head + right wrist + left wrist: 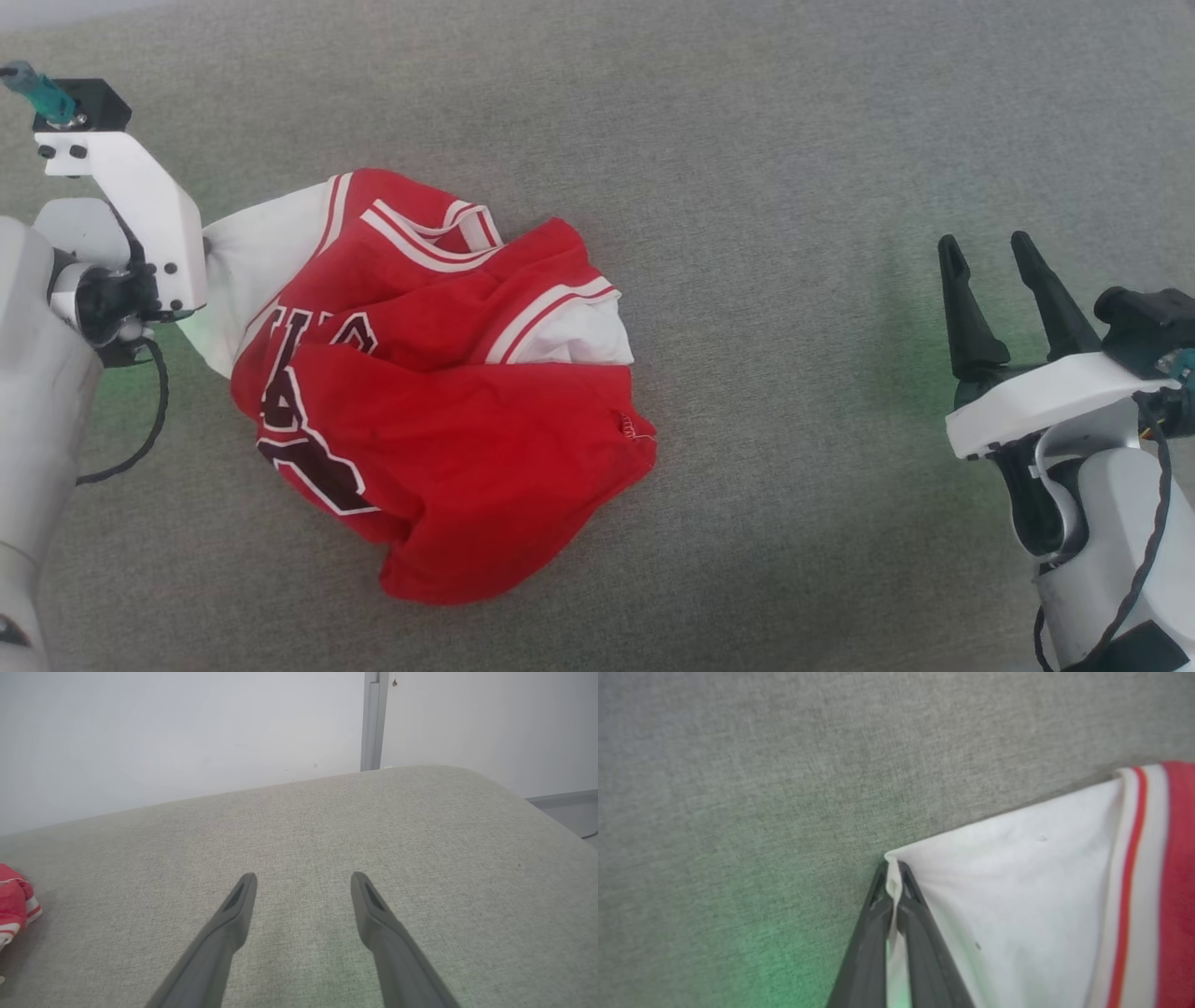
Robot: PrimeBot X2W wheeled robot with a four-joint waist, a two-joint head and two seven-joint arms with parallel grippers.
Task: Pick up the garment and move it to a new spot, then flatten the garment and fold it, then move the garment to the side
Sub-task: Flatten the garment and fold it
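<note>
The garment (439, 411), a red jersey with white sleeves, striped trim and black-and-white print, lies crumpled on the grey fabric surface left of centre. Its white sleeve (1017, 891) stretches toward my left gripper (893, 877), which is shut on the sleeve's corner; a pinch of white cloth sits between the dark fingers (873, 942). In the head view the left wrist housing (140, 224) covers those fingers at the sleeve's left end. My right gripper (988, 247) hovers open far to the right with nothing between its fingers (373, 905). A bit of the garment (14, 905) shows at the left edge of the right wrist view.
The grey padded surface (794, 140) extends all around the jersey. Its rounded far edge (420, 772) meets a pale wall (187, 728) with a vertical grey strip (372, 718). A dark cable (149, 411) hangs from the left arm.
</note>
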